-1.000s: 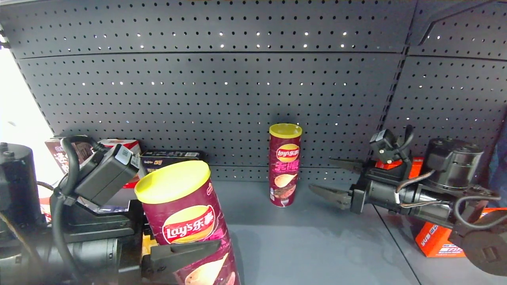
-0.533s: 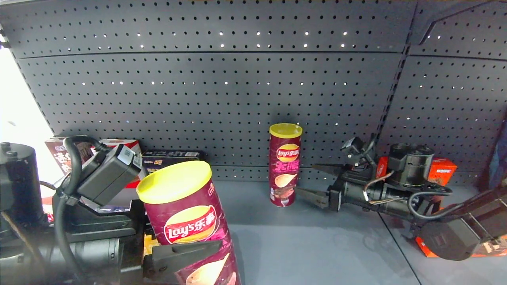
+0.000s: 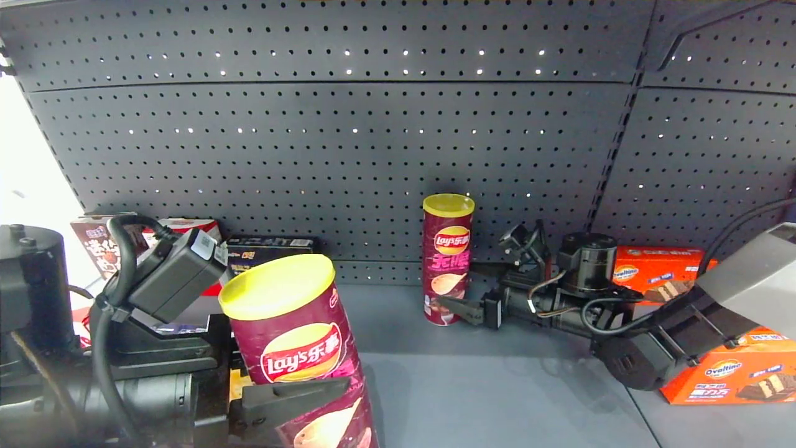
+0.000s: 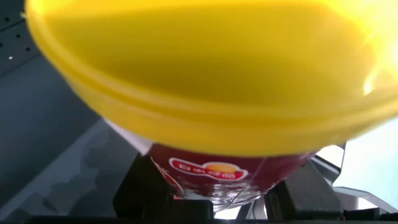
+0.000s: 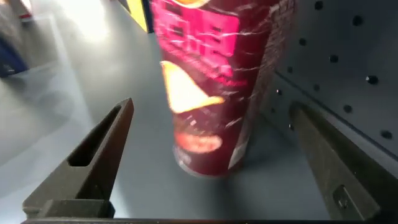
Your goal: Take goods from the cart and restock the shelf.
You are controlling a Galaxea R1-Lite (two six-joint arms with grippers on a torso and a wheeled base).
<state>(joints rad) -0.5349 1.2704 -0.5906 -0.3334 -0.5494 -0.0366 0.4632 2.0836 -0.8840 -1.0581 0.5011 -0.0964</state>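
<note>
Right, the fingers (image 5: 93,162) of my right gripper (image 3: 459,287) are spread wide, the upright chip can (image 3: 448,249) standing dead ahead between their tips at the back of the shelf (image 3: 497,386) by the pegboard (image 3: 373,155), while my left gripper (image 3: 298,398), nearer the head camera, clamps a second can (image 3: 286,330)

Seven items, three kinds
There are two chip cans (image 3: 298,354) (image 3: 447,258), two orange boxes (image 3: 659,269) (image 3: 734,373) at right, and three other boxes (image 3: 99,239) (image 3: 186,225) (image 3: 267,247) at middle left.

Maroon yellow-lidded far can (image 3: 448,261) upright on shelf (image 3: 497,386); matching near can (image 3: 292,336) front-left.
</note>
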